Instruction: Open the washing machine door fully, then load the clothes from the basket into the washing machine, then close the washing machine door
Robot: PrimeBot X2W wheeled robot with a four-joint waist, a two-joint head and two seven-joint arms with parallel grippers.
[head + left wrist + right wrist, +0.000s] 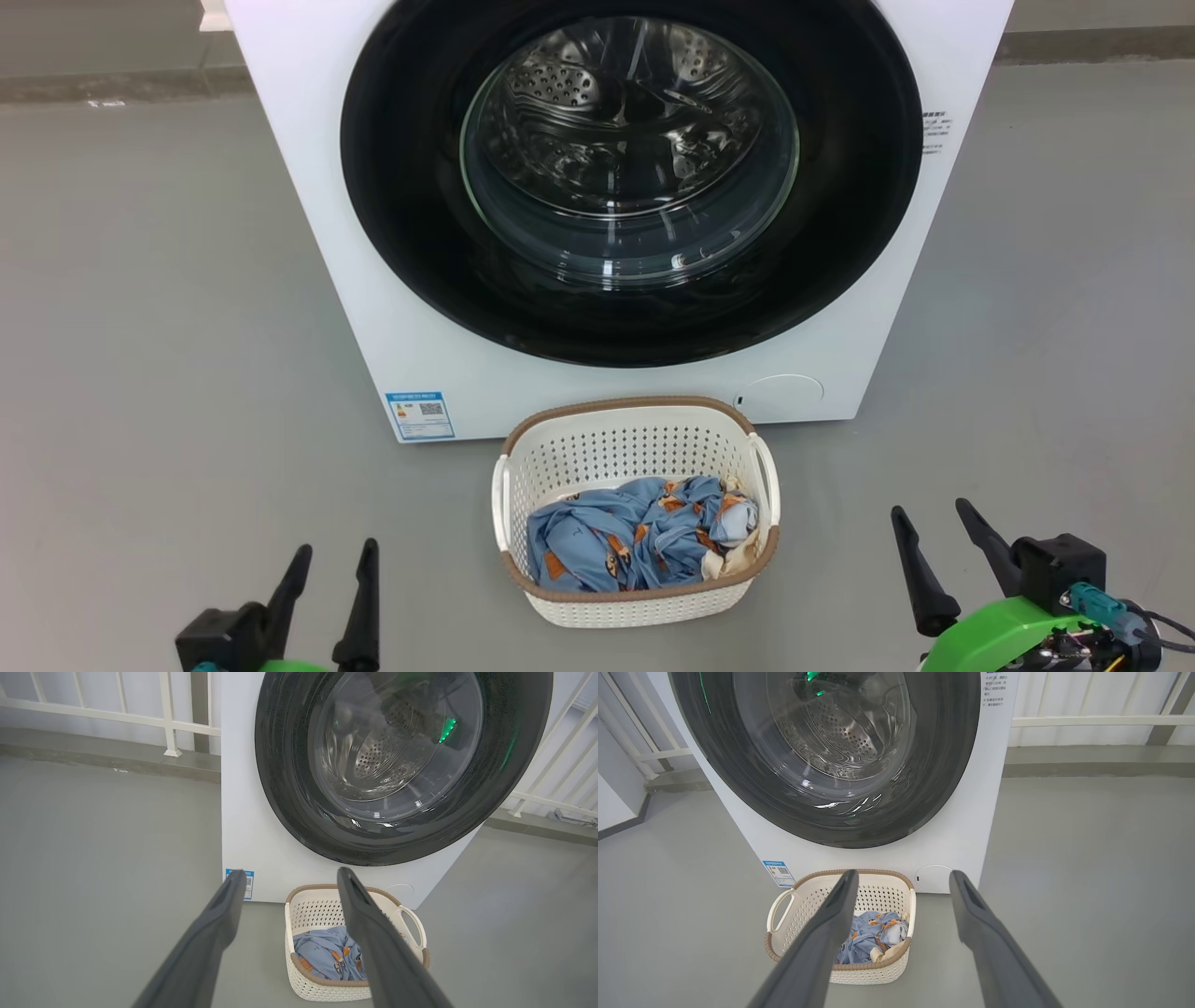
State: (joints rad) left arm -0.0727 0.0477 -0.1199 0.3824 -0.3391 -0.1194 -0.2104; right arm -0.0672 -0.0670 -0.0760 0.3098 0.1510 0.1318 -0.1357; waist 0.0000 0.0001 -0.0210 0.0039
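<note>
Nearest, at the bottom of the head view, two dark-fingered tools point away from the robot. The left tool point(337, 547) is at the near left, its two fingers spread apart and holding nothing. The right tool point(930, 508) is at the near right, likewise spread and empty. Both hover over the grey floor point(140, 373), apart from everything else.

Between them and a little farther off, the basket point(635, 607) stands on the floor, cream plastic with a brown rim. The clothes point(625, 541) lie crumpled inside it, blue with orange figures and some cream cloth at the right.

Just beyond the basket stands the white washing machine point(308, 233), with a blue label sticker point(420, 415) at its lower left. The washing machine door point(401, 187), a glossy black ring around a glass bowl, lies closed against the front. The steel drum point(616, 121) shows through the glass.
</note>
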